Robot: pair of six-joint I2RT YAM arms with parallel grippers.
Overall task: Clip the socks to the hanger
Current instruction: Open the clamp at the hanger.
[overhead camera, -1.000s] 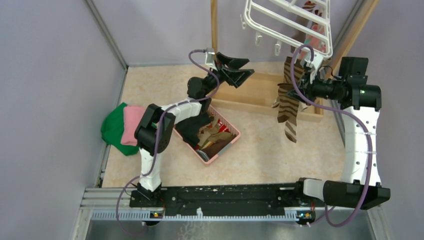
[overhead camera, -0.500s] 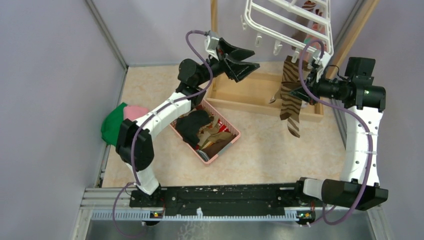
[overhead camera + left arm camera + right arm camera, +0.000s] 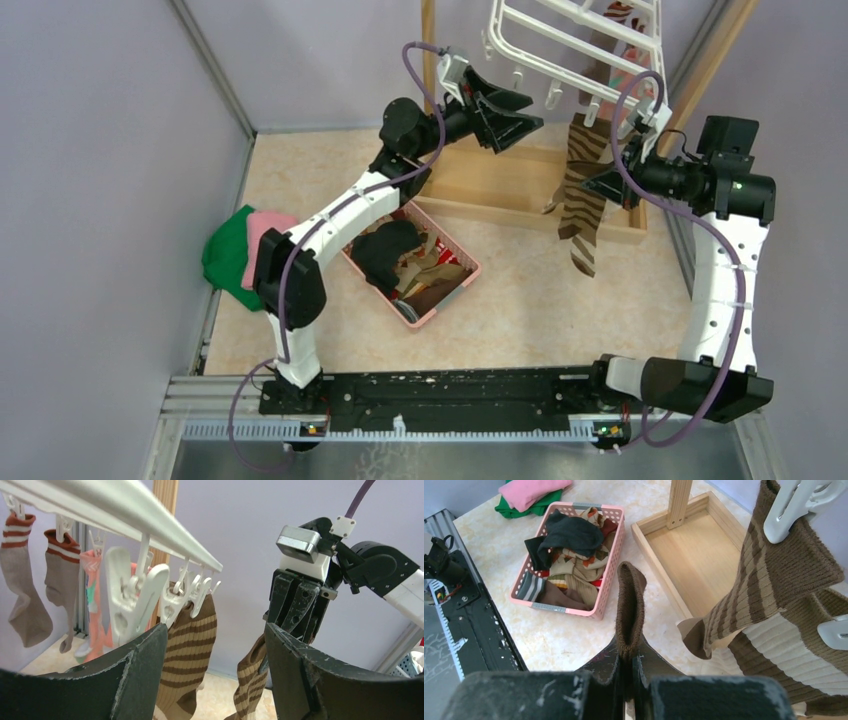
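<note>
I am judging this to be the clipping step for a second striped sock. The right gripper (image 3: 626, 652) is pinching the held sock (image 3: 630, 605) by its cuff, jaws closed on it, just below the hanger (image 3: 125, 505) and beside the clipped striped sock (image 3: 187, 650). The left gripper (image 3: 533, 110) is hanging wide open and empty under the same rail, next to a free clip (image 3: 132, 600); next I am expecting to squeeze that clip open and feed the cuff in. I am counting one hanger, at least four socks clipped beneath it and one held; the heap in the pink basket (image 3: 569, 611), well below the hanger, I cannot count.
</note>
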